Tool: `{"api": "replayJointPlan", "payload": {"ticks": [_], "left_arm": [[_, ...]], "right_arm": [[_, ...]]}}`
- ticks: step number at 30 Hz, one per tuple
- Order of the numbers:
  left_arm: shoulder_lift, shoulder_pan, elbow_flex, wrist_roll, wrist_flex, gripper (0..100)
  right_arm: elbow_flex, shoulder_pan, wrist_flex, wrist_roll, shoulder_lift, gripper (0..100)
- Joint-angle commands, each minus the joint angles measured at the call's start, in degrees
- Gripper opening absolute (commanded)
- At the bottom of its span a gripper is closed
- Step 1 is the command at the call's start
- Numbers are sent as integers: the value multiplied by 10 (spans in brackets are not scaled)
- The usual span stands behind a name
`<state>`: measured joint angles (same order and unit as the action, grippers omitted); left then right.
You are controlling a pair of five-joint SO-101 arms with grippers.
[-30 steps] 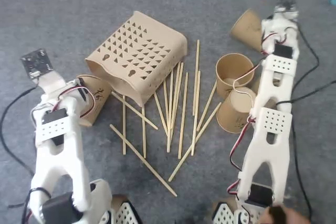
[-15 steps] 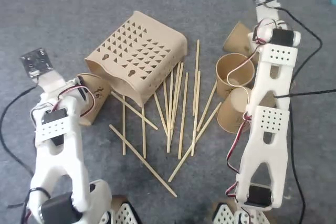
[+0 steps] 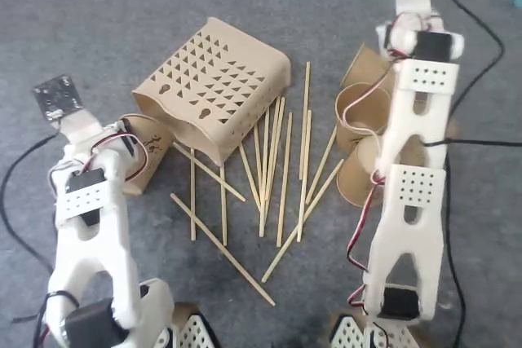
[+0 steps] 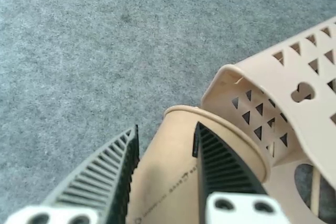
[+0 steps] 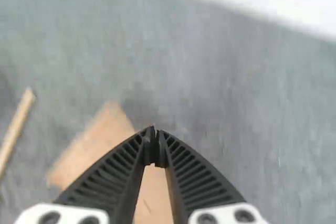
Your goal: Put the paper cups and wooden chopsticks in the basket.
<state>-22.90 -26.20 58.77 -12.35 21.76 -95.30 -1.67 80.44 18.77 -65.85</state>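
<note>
Left wrist view: the left hand (image 4: 167,127), jaws half apart, is over the brown paper cup (image 4: 168,177) lying sideways. Its rim points at 1 o'clock in the high view, toward the tipped beige perforated basket (image 3: 216,91) just beside. The right hand (image 5: 153,131), closed empty, is farther.

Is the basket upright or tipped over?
Tipped on its side: the basket lies with a perforated wall facing the overhead camera.

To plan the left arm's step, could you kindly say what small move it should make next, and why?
Probably ease the left gripper toward the opening of the beige perforated plastic basket, which lies tipped on its side. The gripper is over the brown paper cup, whose rim lies right beside the basket's rim.
</note>
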Motion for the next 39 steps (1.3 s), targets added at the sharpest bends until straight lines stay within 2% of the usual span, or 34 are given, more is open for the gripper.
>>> {"api": "replayJointPlan", "payload": {"ticks": [1,5,9,15,24,30,37,39], "left_arm": [[5,8,-8,1,-8,163],[5,8,-8,1,-10,163],[5,8,-9,1,-10,163],[5,9,-9,1,-10,163],[4,10,-8,1,-8,164],[4,27,-11,32,-2,166],[-47,32,-90,35,141,167],[-67,36,-116,55,179,167]], "right_arm": [[-7,36,-81,-6,-7,9],[-7,44,-156,-30,-39,9],[-7,42,-151,-5,-54,9],[-11,14,-28,-1,-28,8],[-11,-54,216,-3,104,8],[32,-129,229,-24,157,8],[146,-227,228,8,212,8],[159,-253,227,15,225,8]]}}
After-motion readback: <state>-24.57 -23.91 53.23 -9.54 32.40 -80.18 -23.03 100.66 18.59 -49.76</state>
